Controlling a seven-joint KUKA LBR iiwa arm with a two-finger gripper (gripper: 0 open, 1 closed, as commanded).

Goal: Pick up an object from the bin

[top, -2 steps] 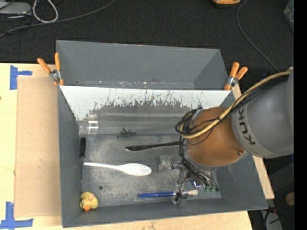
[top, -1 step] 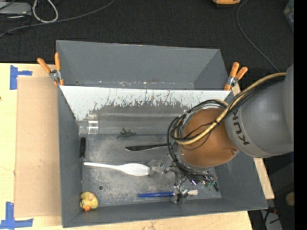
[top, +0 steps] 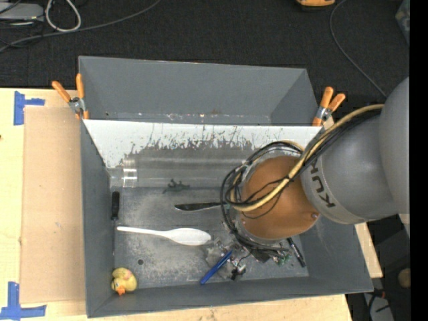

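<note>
The grey arm is reaching in from the right, its cable-wrapped orange wrist cover pointing steeply down, and the claw is apparently hanging low just beneath it.

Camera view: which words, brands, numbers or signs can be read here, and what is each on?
"KU": letters on the grey arm, beside its orange cover; the rest of the word is hidden.
Nothing else can be read: the white spoon, yellow duck, blue pen and clear tube in the bin show no legible marks.
</note>
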